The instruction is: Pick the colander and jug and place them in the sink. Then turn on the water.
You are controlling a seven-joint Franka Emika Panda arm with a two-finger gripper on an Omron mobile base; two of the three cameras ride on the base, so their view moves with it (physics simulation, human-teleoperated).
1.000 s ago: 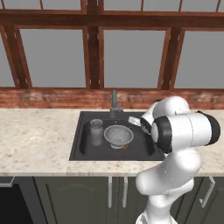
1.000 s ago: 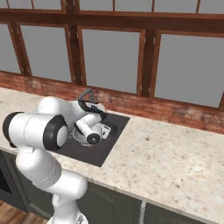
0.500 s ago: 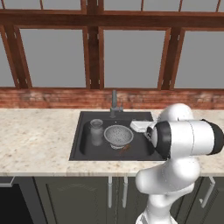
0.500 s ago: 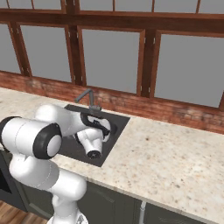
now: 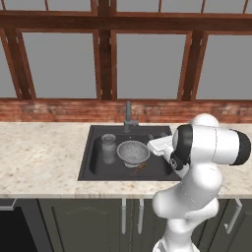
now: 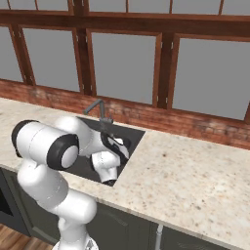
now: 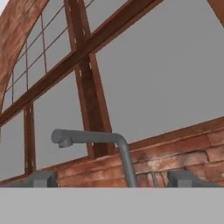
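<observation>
The dark sink [image 5: 94, 166] holds the grey jug [image 5: 108, 147], standing upright at its left, and the speckled metal colander [image 5: 133, 152] beside it in the middle. No water falls from the slim grey faucet [image 5: 128, 116]. My gripper [image 5: 153, 140] hangs over the right part of the basin, right of the colander and apart from it. In the hand view the gripper [image 7: 113, 180] is open and holds nothing, its fingertips [image 7: 42, 178] wide apart. It faces the faucet [image 7: 124, 160], whose spout points left. In the right base view the gripper [image 6: 122, 146] sits low in the sink [image 6: 135, 137] below the faucet [image 6: 97, 108].
Speckled stone counter [image 5: 39, 157] runs left and right of the basin. A brick ledge [image 5: 59, 110] and wood-framed windows [image 5: 147, 59] stand right behind the faucet. Cabinet doors [image 5: 98, 221] lie below the counter edge.
The hand has moved right, away from the colander, and tipped up toward the faucet. The arm's elbow has swung slightly higher and rightward. Jug and colander have stayed put.
</observation>
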